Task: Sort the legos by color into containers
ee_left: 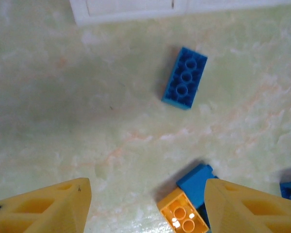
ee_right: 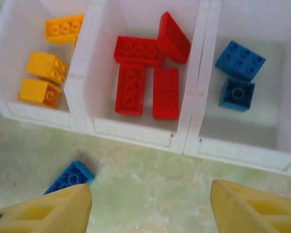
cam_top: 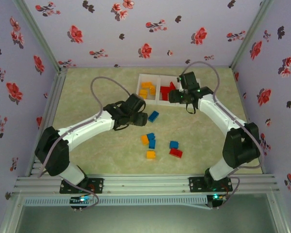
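Left hand (ee_left: 146,194): fingers set wide with nothing between them, poised over the surface (ee_left: 63,121) on the near side of the white tray (ee_left: 131,12). A lone blue brick (ee_left: 185,77) lies askew between hand and tray, touching neither. Right hand (ee_right: 150,191): fingers likewise spread and empty, hanging just in front of the tray's near wall, facing its middle compartment.

Tray contents: four orange bricks (ee_right: 48,65) in one end compartment, four red bricks (ee_right: 145,73) in the middle, and two blue bricks (ee_right: 237,73) at the other end. Further loose bricks (cam_top: 151,143) in orange, blue and red lie well nearer the arm bases than the tray, some of them touching.

Likely hazards:
- The lone brick sits at an angle to the fingers, so closing on it could pinch its corners and skid it away.
- Its destination, the blue end of the tray, lies under the right arm, so the two arms may collide there.
- A grasp among the touching bricks could lift two colours at once.

No brand, label or lettering is legible on bricks, tray or hands.
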You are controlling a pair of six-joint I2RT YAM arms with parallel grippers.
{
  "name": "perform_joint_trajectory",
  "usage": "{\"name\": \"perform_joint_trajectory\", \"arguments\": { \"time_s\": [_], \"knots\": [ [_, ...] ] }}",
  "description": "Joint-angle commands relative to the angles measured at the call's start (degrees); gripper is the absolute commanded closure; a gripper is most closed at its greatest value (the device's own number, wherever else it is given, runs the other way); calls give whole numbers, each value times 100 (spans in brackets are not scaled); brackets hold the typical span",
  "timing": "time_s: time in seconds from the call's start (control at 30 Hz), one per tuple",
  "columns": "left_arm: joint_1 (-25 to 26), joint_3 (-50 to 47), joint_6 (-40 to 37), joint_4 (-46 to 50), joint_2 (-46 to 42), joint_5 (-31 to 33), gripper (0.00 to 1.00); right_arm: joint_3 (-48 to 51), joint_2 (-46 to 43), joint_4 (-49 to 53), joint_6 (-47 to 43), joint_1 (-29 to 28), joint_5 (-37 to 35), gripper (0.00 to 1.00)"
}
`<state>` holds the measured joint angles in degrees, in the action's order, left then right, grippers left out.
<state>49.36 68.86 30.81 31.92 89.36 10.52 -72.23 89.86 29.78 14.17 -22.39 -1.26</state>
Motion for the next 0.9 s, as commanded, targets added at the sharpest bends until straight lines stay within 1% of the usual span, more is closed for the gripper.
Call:
{"name": "perform_joint_trajectory", "arguments": {
  "time_s": [0.0, 0.1, 0.17, 0.3, 0.4, 0.67, 0.87],
  "knots": [
    [150, -243, 285, 149, -127, 184, 37, 341, -262, -209, 103, -184, 105, 34],
    [267, -468, 545, 182, -206, 175, 37, 628, -280, -228, 118, -291, 3, 34],
    [368, -609, 848, 195, -247, 178, 36, 772, -282, -266, 168, -322, 2, 34],
    [623, -978, 1292, -45, -259, 179, 36, 1016, -318, -360, 267, -356, 11, 34],
    [765, -1112, 1331, -247, -145, 35, 35, 1185, -356, -487, 361, -362, 44, 35],
    [1005, -881, 1261, -236, 430, -147, 35, 1294, -337, -504, 415, -406, 37, 35],
    [1004, -804, 1183, -79, 787, -142, 41, 1339, -491, -482, 446, -424, 73, 35]
  ]
}}
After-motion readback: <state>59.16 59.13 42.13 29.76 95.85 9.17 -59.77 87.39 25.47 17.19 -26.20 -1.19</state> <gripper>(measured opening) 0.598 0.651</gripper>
